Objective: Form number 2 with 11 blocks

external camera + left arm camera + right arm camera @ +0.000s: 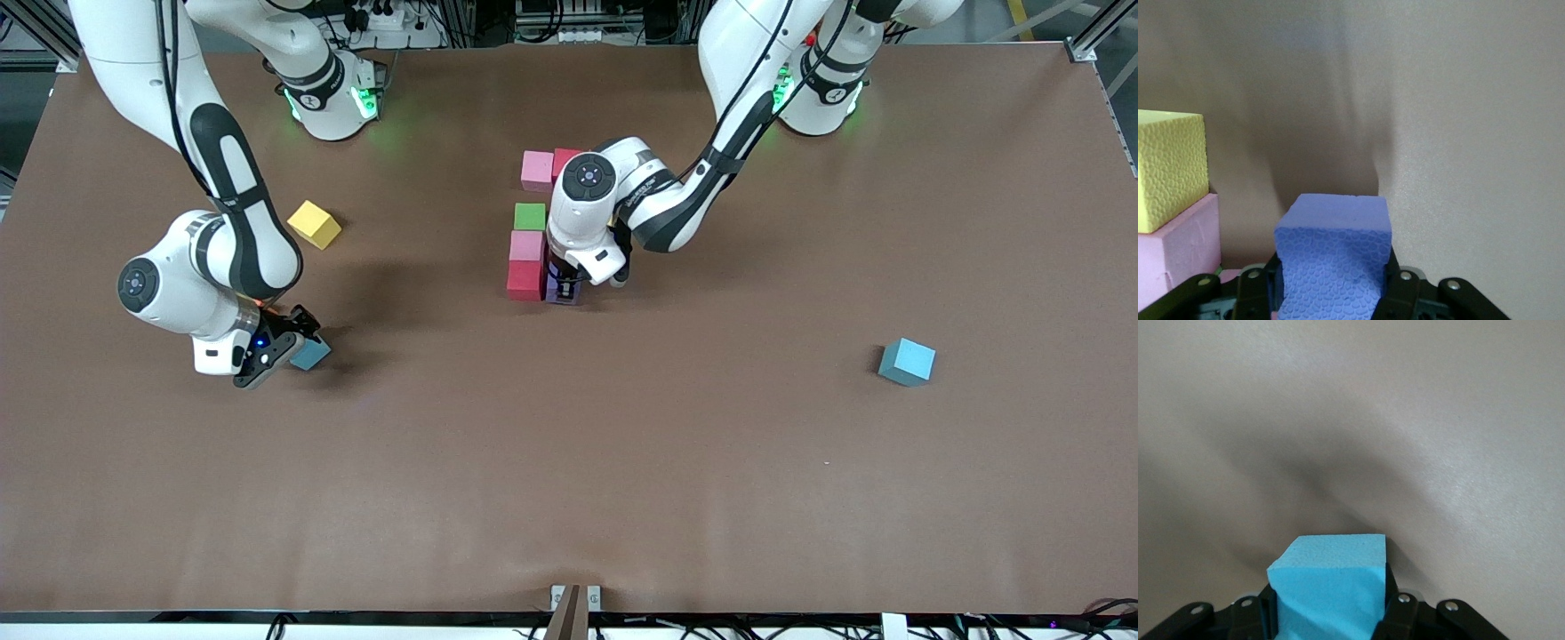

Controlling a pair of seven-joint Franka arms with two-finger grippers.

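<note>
The left gripper (1331, 293) is clamped on a purple block (1335, 257), its black fingers (1401, 293) pressing two opposite faces; in the front view it sits low at the end of the partial number 2 (531, 236) nearest the camera, the purple block just beside the red block (525, 280). The right gripper (1328, 613) is likewise closed on a teal-blue block (1328, 583), down by the table (622, 462) toward the right arm's end.

The cubes show a pebbled, matte foam skin with crisp edges, so they probably weigh very little and give slightly under pressure. Flat parallel sides, gripped mid-height, look like the safest hold; squeezing hard could dent the corners.

In the digit's column, a pink block (526, 245) and a green block (530, 216) lie above the red one, with another pink block (537, 170) farther from the camera. A yellow block (314, 224) and a second teal-blue block (907, 361) lie loose, well apart.
</note>
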